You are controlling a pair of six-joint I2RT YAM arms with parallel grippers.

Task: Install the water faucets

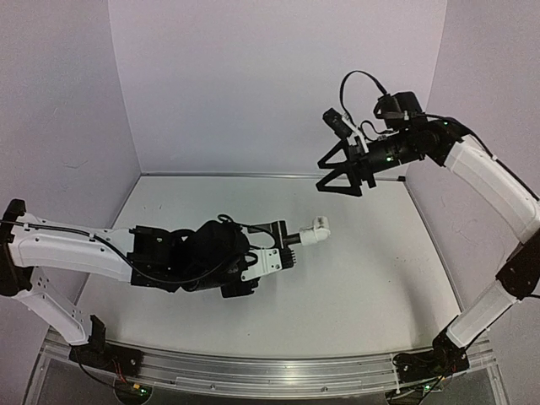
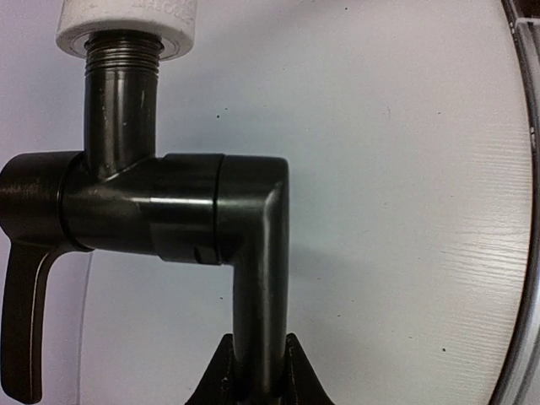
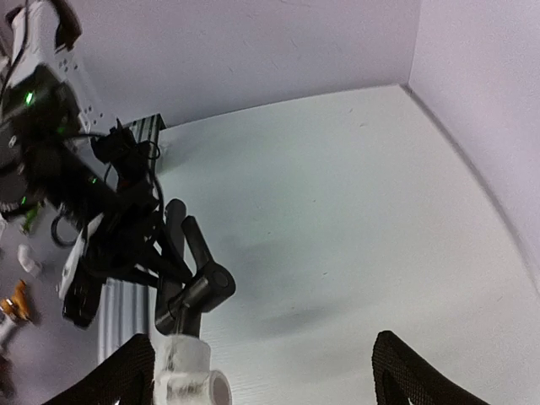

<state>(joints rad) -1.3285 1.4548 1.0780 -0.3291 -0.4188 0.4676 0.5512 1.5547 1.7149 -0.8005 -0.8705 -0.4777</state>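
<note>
Item one, far left: your left gripper (image 2: 257, 378), clamped tight on the long leg of the black L-shaped pipe (image 2: 253, 253) and holding it clear above the table (image 1: 380, 287); a lever handle (image 2: 25, 321) hangs from the pipe's body. Item two, centre: the white fitting (image 1: 318, 228), sitting on the pipe's threaded end, with a few threads showing below its rim, so you should judge it not fully seated. Item three, right: your right gripper (image 1: 342, 181), jaws spread wide, holding nothing, raised above and behind the fitting and apart from it. For the step in hand, bring the right gripper down square to the fitting's axis, close on its round body only, and turn about the thread line. Keep the left grip firm so the pipe cannot twist. A tilted approach risks cross-threading.
</note>
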